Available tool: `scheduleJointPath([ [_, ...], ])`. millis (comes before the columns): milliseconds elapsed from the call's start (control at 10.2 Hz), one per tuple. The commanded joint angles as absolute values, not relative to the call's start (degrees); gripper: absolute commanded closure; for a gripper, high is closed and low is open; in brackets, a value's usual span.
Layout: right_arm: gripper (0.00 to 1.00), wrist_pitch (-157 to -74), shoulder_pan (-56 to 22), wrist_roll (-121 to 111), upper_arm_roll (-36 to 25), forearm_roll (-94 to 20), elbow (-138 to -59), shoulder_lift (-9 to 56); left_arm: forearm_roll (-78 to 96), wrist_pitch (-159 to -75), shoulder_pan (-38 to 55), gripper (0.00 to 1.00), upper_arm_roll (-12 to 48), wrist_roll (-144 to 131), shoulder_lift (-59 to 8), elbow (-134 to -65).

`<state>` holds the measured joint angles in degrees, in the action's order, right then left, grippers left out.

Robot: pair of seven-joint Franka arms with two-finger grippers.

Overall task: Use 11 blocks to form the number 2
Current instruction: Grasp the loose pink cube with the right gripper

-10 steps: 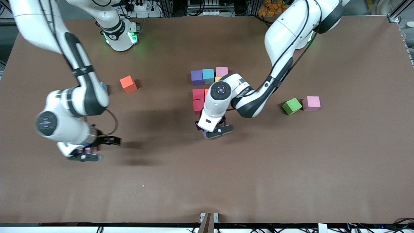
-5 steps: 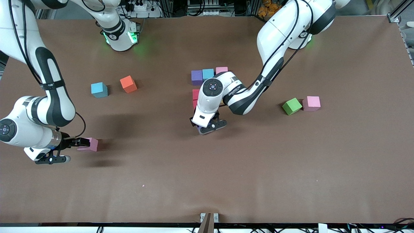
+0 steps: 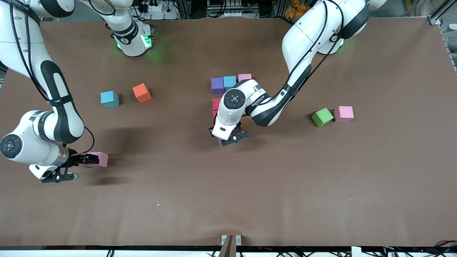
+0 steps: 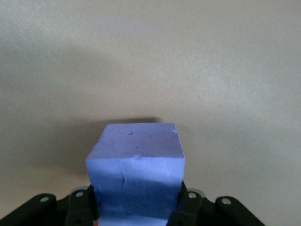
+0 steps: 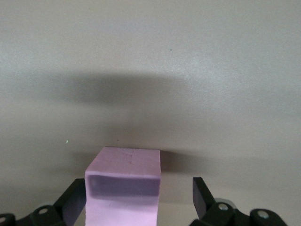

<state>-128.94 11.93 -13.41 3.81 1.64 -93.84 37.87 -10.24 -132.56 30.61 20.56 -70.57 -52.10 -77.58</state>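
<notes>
Left gripper [image 3: 232, 137]: clamped on a purple matte foam cube [image 4: 135, 174], low at the camera-side end of the cluster, which the arm partly hides.
Right gripper [image 3: 73, 167]: jaws wide apart, one finger [image 5: 201, 195] clear of a pink matte foam cube [image 3: 98, 159] lying on the brown table [image 3: 250, 192] near the right arm's end.
Number 2 cluster [image 3: 225, 92]: purple, blue and pink cubes in a row, red cubes just nearer the camera.
Loose cubes: blue [image 3: 109, 99] beside orange [image 3: 141, 92]; green [image 3: 322, 117] touching pink [image 3: 343, 114].
</notes>
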Motion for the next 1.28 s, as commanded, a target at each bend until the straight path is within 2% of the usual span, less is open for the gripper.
scheduleJointPath([
  [0, 0.00, -128.93, 12.66, -14.06, 4.83, 2.02, -92.73, 38.41, -7.04, -129.73, 31.29, 0.75, 19.95, -66.89, -52.29, -76.11],
  [981, 0.00, -129.11, 12.13, -14.15, 4.92, 2.02, -94.65, 39.99, -5.54, -129.28, 31.55, 0.74, 19.86, -59.33, -52.73, -75.06],
  [1177, 0.54, -128.94, 12.04, -14.15, 4.92, 2.02, -94.75, 39.99, -5.54, -129.55, 31.81, 0.74, 19.86, -58.54, -53.08, -74.80],
])
